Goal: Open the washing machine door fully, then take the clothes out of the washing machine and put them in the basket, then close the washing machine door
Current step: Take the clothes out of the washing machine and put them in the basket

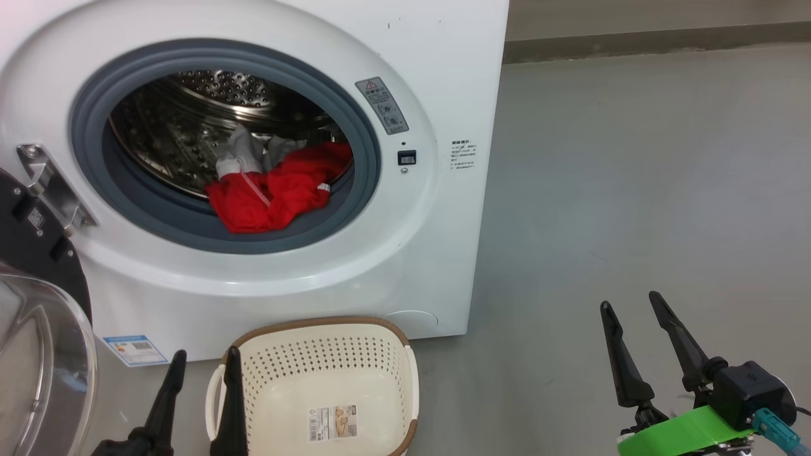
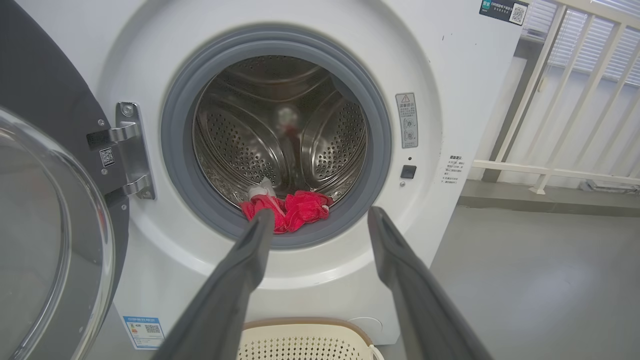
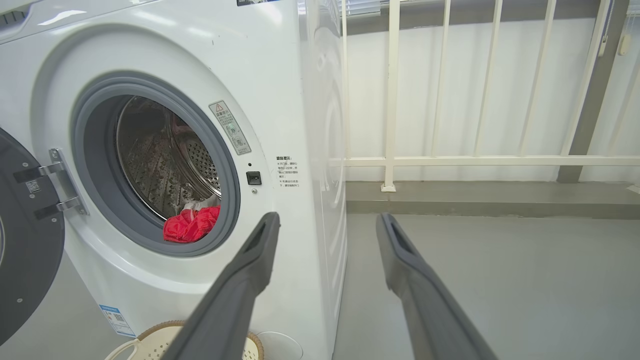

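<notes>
The white washing machine (image 1: 437, 240) stands open, its black-rimmed glass door (image 1: 38, 354) swung out to the left on a metal hinge (image 1: 54, 187). Red clothes (image 1: 275, 190) with white parts lie at the drum's front lip, also in the left wrist view (image 2: 290, 210) and the right wrist view (image 3: 192, 225). The cream basket (image 1: 320, 386) sits empty on the floor below the opening. My left gripper (image 1: 204, 360) is open at the basket's left edge, facing the drum (image 2: 320, 217). My right gripper (image 1: 630, 303) is open over bare floor right of the machine (image 3: 325, 222).
Grey floor (image 1: 633, 190) stretches to the right of the machine. A white railing (image 3: 450, 160) and a low grey kerb (image 3: 475, 200) run along the wall behind. The open door (image 2: 50, 240) bulges out close to my left arm.
</notes>
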Tool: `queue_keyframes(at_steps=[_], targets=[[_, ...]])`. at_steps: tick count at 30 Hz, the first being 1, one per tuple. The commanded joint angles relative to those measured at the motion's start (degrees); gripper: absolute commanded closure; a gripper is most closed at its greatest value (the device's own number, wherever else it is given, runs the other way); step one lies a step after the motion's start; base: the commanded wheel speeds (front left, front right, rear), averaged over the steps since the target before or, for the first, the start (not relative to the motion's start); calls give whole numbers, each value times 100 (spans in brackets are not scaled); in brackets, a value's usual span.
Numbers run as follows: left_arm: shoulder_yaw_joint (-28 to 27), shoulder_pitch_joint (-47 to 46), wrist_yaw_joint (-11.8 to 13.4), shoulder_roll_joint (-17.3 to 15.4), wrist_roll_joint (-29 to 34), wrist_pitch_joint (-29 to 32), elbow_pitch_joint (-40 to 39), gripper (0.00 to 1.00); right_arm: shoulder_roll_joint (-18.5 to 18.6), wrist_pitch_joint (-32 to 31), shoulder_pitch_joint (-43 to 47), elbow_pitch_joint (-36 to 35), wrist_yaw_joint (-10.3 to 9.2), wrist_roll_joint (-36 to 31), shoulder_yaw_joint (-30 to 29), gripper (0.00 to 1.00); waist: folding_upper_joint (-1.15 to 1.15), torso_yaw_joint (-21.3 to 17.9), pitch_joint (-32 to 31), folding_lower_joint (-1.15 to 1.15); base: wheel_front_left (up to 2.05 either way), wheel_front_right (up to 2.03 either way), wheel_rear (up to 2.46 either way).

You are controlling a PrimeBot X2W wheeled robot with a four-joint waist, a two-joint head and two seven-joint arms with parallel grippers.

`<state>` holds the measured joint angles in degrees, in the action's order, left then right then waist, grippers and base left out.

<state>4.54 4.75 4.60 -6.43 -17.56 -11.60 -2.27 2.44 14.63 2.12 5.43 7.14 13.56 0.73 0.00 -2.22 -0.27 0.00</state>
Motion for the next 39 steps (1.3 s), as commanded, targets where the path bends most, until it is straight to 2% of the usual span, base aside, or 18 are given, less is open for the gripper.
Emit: queue_keyframes(at_steps=[1, 19, 31, 39], targets=[[-156, -168, 39, -51, 28, -1, -168, 0, 43, 37, -113, -156, 35, 10, 133, 0, 0, 22, 31, 0, 0, 0, 0], [-39, -860, -72, 74, -217, -153, -12, 0, 43, 37, -303, -308, 35, -135, 135, 0, 0, 343, 857, 0, 0, 0, 0], [-106, -2056, -28, -29, -215, -70, 499, 0, 43, 37, -594, -405, 35, -134, 170, 0, 0, 253, 1642, 0, 0, 0, 0], [-66, -2958, -109, -178, -161, -5, 1015, 0, 43, 37, -762, -424, 35, -93, 175, 0, 0, 143, 2005, 0, 0, 0, 0]])
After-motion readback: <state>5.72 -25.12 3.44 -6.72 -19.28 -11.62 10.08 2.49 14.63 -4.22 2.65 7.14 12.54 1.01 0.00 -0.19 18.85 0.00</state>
